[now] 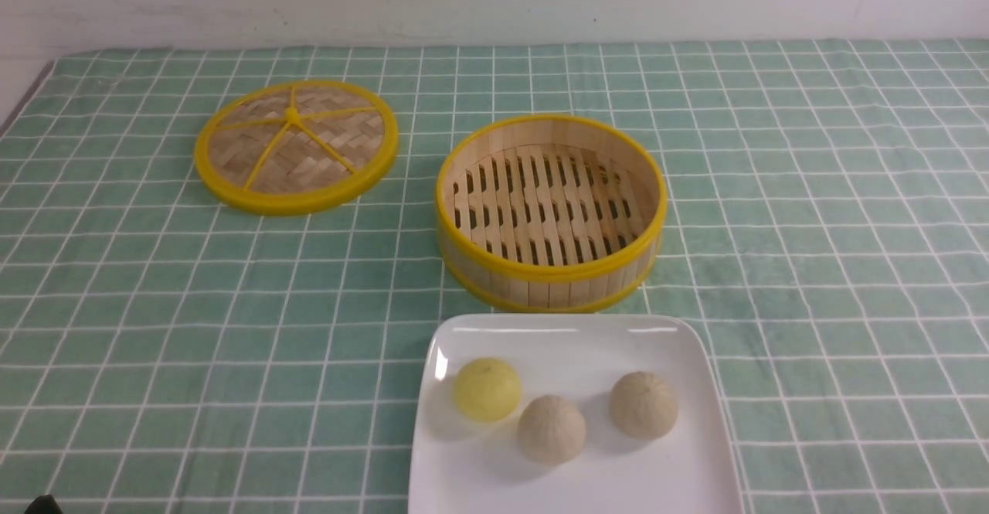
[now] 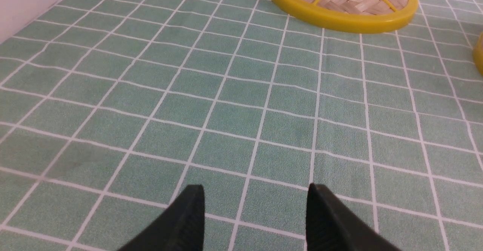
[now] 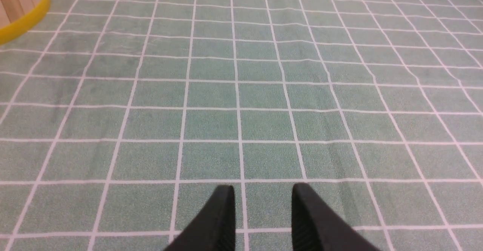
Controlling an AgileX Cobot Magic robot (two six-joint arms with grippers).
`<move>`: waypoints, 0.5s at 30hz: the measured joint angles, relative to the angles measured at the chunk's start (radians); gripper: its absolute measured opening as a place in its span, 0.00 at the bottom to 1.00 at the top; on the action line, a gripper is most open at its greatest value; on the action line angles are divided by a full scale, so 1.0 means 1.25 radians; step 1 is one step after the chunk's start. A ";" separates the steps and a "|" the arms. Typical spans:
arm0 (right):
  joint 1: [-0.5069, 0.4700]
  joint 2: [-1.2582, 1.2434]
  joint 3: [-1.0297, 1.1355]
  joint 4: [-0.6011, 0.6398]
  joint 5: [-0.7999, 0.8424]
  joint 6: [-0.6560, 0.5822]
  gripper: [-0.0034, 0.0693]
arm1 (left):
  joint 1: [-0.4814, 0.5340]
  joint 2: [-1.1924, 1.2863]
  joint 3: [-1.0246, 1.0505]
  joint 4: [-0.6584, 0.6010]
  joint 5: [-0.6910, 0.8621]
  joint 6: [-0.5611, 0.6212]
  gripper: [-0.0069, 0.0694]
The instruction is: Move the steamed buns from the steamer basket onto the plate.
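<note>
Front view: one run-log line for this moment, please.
three round steamed buns: on white square plate | bamboo steamer basket: empty | end effectors: open, holding nothing

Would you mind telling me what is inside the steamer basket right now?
Nothing: the steamer basket shows only its bare slatted floor. The near wall hides a thin strip of floor. All three buns sit on the plate.

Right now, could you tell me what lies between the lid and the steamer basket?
Nothing: in the front view only bare checked tablecloth separates the lid from the steamer basket.
</note>
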 joint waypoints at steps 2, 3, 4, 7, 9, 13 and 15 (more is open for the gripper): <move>0.000 0.000 0.000 0.000 0.000 0.000 0.38 | 0.000 0.000 0.000 0.000 0.000 0.000 0.60; 0.000 0.000 0.000 0.000 0.000 0.000 0.38 | 0.000 0.000 0.000 0.000 0.000 0.000 0.60; 0.000 0.000 0.000 0.000 0.000 0.000 0.38 | 0.000 0.000 0.000 0.000 0.000 0.000 0.60; 0.000 0.000 0.000 0.011 -0.001 0.002 0.38 | 0.000 0.000 -0.001 0.000 0.000 0.000 0.60; 0.000 0.000 0.000 0.031 -0.002 0.002 0.38 | 0.000 0.000 -0.001 0.000 0.000 0.000 0.60; 0.000 0.000 0.000 0.055 -0.003 0.002 0.38 | 0.000 0.000 -0.001 0.000 0.000 0.000 0.60; 0.000 0.000 0.000 0.055 -0.003 0.002 0.38 | 0.000 0.000 -0.001 0.000 0.000 0.000 0.60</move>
